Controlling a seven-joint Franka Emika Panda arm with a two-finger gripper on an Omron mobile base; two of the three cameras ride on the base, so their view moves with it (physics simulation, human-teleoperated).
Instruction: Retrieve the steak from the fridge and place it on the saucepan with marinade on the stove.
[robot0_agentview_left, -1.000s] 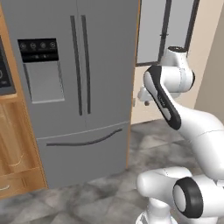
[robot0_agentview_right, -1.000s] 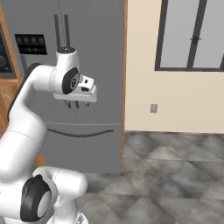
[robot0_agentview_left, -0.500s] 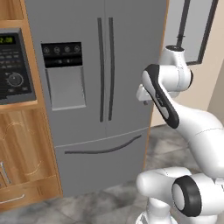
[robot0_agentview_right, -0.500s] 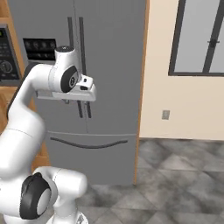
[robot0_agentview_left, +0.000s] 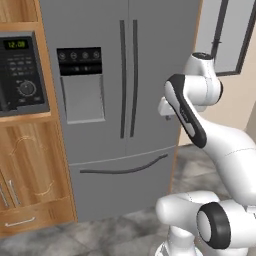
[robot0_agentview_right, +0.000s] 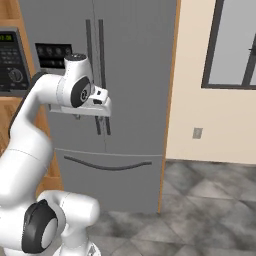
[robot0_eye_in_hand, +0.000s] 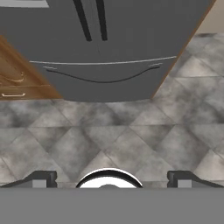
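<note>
We're holding our arm folded up at chest height, gripper (robot0_eye_in_hand: 109, 178) pointing down at the floor tiles (robot0_eye_in_hand: 131, 144), fingers spread wide and empty, with the shut fridge (robot0_agentview_left: 125, 90) sitting just ahead of it

The fridge (robot0_agentview_left: 125, 100) was plain grey steel with dark grey vertical handles (robot0_agentview_left: 128, 80), a black dispenser panel (robot0_agentview_left: 79, 55) above a paler grey recess, and a dark curved handle (robot0_agentview_left: 122, 169) across its bottom drawer. Beside it stood warm orange-brown wooden cabinets (robot0_agentview_left: 30, 175) with a swirling grain and a black microwave (robot0_agentview_left: 20, 75) showing a green clock, while the floor (robot0_eye_in_hand: 131, 135) was mottled grey stone tile laid on the diagonal. The wall (robot0_agentview_right: 220, 125) was cream, with a dark-framed window (robot0_agentview_right: 230, 45) of pale grey panes and a small grey outlet (robot0_agentview_right: 198, 133).
</note>
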